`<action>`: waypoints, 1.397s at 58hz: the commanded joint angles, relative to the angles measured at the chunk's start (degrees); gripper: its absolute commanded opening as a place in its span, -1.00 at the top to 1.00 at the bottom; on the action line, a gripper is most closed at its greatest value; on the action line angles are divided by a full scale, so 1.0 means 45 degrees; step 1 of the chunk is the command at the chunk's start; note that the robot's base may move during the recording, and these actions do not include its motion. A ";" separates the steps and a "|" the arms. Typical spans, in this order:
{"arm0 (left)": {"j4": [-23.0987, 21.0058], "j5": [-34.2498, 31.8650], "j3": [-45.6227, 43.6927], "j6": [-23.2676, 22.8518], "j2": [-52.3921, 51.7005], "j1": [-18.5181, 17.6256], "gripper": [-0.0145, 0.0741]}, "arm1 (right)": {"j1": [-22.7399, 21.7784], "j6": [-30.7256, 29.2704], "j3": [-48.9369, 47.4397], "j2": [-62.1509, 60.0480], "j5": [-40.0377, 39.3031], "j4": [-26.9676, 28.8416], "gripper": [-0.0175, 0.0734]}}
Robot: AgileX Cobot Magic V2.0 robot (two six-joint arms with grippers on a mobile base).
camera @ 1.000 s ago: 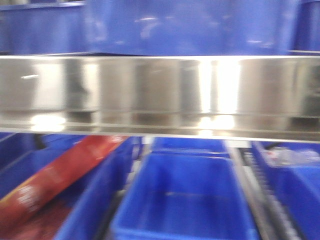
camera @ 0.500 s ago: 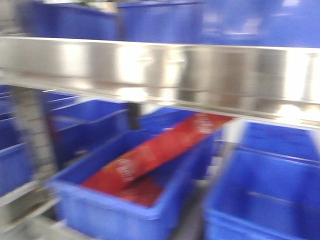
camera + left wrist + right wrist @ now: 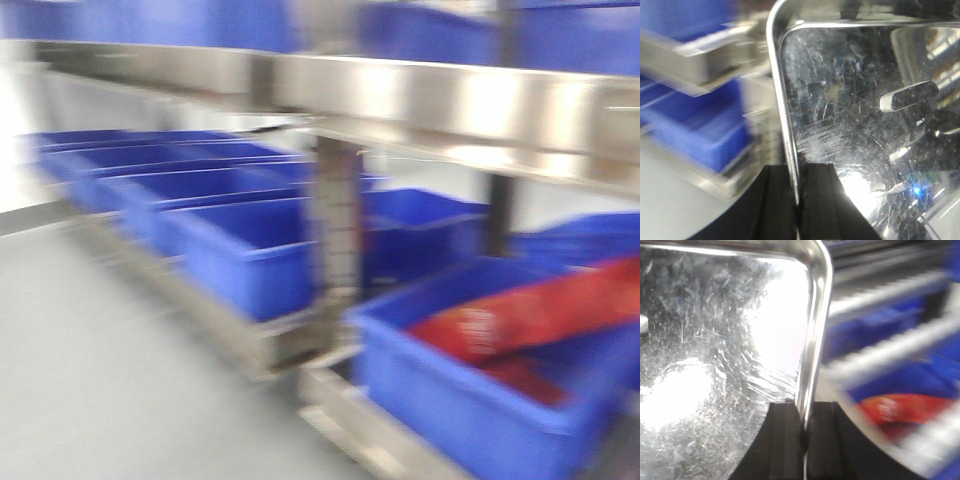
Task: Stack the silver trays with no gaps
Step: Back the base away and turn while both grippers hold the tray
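Around the rig lies a grey floor [image 3: 90, 380] lined with racking, all of it blurred in my front view. Closest to me, the left gripper [image 3: 797, 200] has its black fingers pressed together on the thin flared rim of a silver tray [image 3: 865, 125]. The right gripper [image 3: 804, 440] pinches a rim the same way on the opposite side. I judge it is one tray carried between both arms, though no view shows it whole. The scratched, mirror-bright sheet looks stiff, light and slippery. I think the rim is the only sensible hold, and an uneven pull could let it slide or twist. Only the wrist views show the tray and the grips; the front view shows neither. Beyond, the front view gives me the blue bins [image 3: 250, 265], one holding a red packet [image 3: 520, 320], and the steel rail [image 3: 450, 100] above. I see no second tray anywhere.
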 commanded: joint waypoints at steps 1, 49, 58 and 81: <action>-0.0325 -0.0832 -0.0139 0.0180 -0.0145 -0.0125 0.72 | 0.0098 -0.0202 -0.0138 -0.0128 -0.0898 0.0340 0.81; -0.0325 -0.0832 -0.0139 0.0180 -0.0145 -0.0125 0.72 | 0.0098 -0.0202 -0.0138 -0.0128 -0.0898 0.0340 0.81; -0.0325 -0.0832 -0.0139 0.0180 -0.0145 -0.0125 0.72 | 0.0098 -0.0202 -0.0138 -0.0128 -0.0898 0.0340 0.81; -0.0325 -0.0832 -0.0139 0.0180 -0.0145 -0.0125 0.72 | 0.0098 -0.0202 -0.0138 -0.0128 -0.0898 0.0340 0.81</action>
